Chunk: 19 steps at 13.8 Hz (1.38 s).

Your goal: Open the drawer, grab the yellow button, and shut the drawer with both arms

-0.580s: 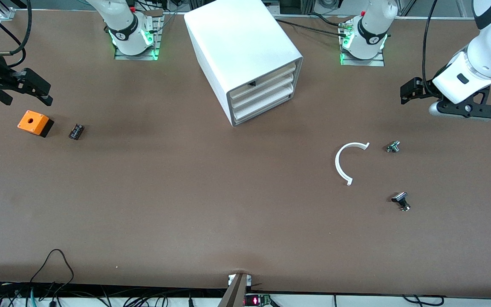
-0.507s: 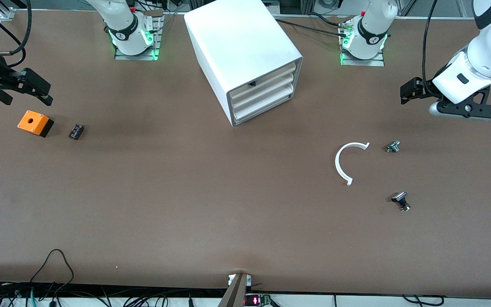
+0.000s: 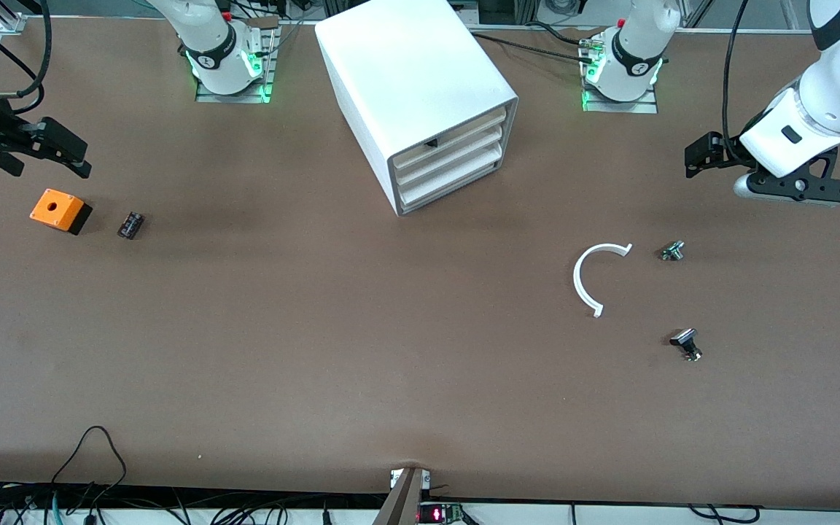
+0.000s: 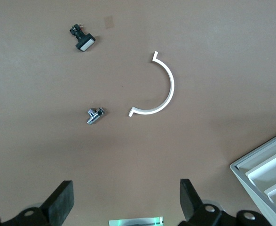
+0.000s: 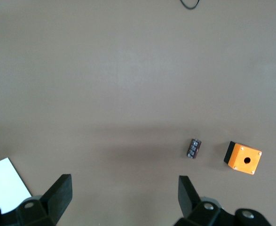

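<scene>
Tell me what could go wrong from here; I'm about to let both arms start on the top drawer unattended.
The cabinet stands loose and angled on the table, so pulling the shut drawer by its small notch may drag the whole cabinet. The open left gripper hangs near the white arc and small parts, and could knock them as it moves in. The open right gripper is over the table's end near the orange box.

We see our left gripper (image 4: 123,207) spread wide above the brown table (image 4: 213,42), where a white half ring (image 4: 168,92), a small silver part (image 4: 95,115) and a black part (image 4: 82,39) lie apart, the cabinet (image 4: 264,172) nearby.
</scene>
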Each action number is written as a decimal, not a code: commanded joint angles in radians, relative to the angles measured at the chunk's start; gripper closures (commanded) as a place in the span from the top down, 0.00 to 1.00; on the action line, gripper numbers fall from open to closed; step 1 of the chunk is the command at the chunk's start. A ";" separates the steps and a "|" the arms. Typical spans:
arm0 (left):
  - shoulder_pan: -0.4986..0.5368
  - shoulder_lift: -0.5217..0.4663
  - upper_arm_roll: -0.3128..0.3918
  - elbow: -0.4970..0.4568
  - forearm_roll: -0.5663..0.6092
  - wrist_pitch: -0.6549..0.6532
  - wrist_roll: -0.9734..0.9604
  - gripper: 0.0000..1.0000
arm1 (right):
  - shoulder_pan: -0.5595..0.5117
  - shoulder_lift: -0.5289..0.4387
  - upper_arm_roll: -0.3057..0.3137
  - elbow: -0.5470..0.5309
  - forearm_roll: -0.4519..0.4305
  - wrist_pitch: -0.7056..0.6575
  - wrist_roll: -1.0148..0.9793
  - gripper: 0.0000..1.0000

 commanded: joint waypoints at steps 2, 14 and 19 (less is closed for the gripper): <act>0.003 0.012 -0.001 0.033 -0.020 -0.040 0.002 0.99 | -0.011 0.009 0.005 0.008 0.018 -0.048 0.011 1.00; 0.007 0.066 -0.003 0.069 -0.492 -0.420 0.006 0.99 | 0.009 0.044 0.014 -0.055 0.072 -0.049 0.041 1.00; -0.017 0.175 -0.036 0.067 -0.710 -0.417 0.028 0.99 | 0.080 0.079 0.014 -0.054 0.072 -0.033 0.139 1.00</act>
